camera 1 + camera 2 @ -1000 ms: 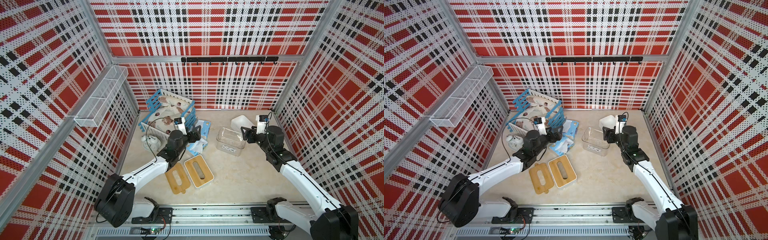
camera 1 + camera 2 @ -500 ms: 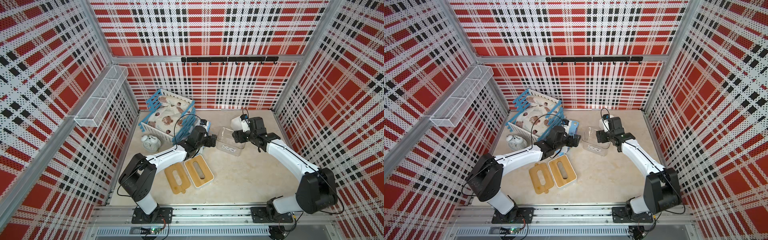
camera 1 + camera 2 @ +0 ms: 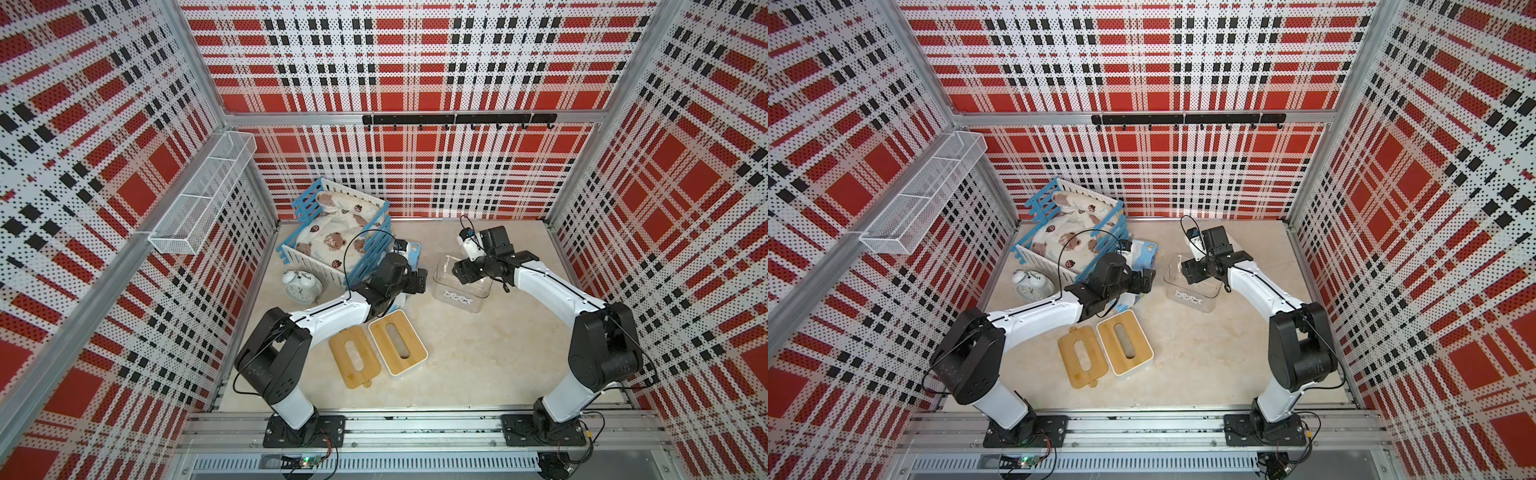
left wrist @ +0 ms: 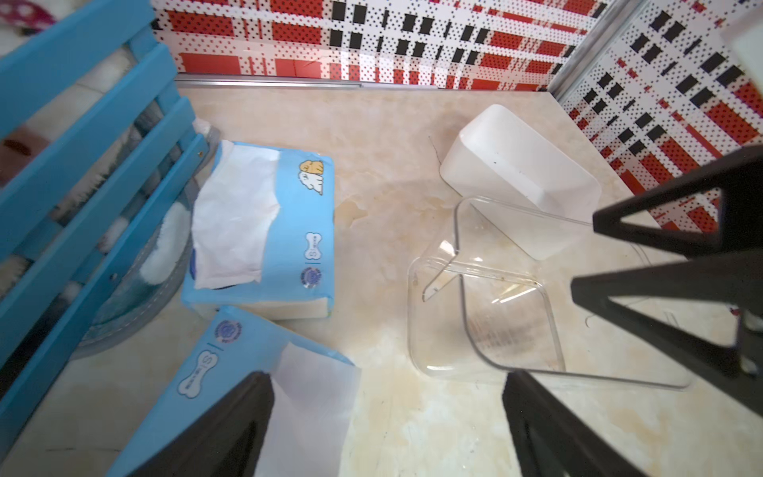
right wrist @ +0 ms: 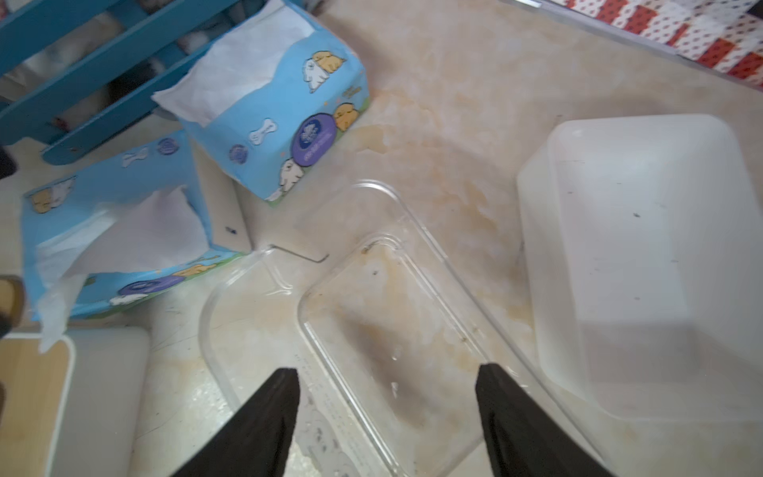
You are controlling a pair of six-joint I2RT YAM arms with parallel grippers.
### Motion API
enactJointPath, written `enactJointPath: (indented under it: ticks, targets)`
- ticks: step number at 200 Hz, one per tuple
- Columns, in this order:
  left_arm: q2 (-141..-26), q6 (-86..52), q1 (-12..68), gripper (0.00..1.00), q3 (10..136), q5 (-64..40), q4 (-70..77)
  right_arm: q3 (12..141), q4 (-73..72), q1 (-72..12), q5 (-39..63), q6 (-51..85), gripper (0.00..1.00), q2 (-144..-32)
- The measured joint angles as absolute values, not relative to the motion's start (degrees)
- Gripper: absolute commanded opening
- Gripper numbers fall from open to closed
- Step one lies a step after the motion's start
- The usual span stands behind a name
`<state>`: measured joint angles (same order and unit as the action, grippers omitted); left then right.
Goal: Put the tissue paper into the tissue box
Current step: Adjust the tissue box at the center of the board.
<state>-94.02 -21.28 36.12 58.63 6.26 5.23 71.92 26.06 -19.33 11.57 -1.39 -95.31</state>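
step: tissue pack (image 4: 194, 371) wasn't grabbed yet | left gripper (image 4: 384, 378), right gripper (image 5: 386, 367) were seen spread, empty | next: pack prob needed clamping

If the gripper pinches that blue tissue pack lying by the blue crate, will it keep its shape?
Probably not: the tissue pack is thin plastic film over stacked sheets, so it should dent. The loose white sheet on top will likely flop or drag out.
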Motion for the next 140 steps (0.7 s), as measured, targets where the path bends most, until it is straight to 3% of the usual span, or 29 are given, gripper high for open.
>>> enactJointPath:
  ticks: [50, 140]
  targets:
    - [-91.1, -25.7, 29.6, 0.92, 53.1, 4.8, 9.4, 68.9, 22.6, -21.3, 19.8, 2.8, 0.69, -95.0]
    - [-88.2, -26.8, 28.3, 0.92, 50.3, 5.5, 11.4, 74.8, 21.6, -25.6, 23.6, 3.5, 0.54, -103.2]
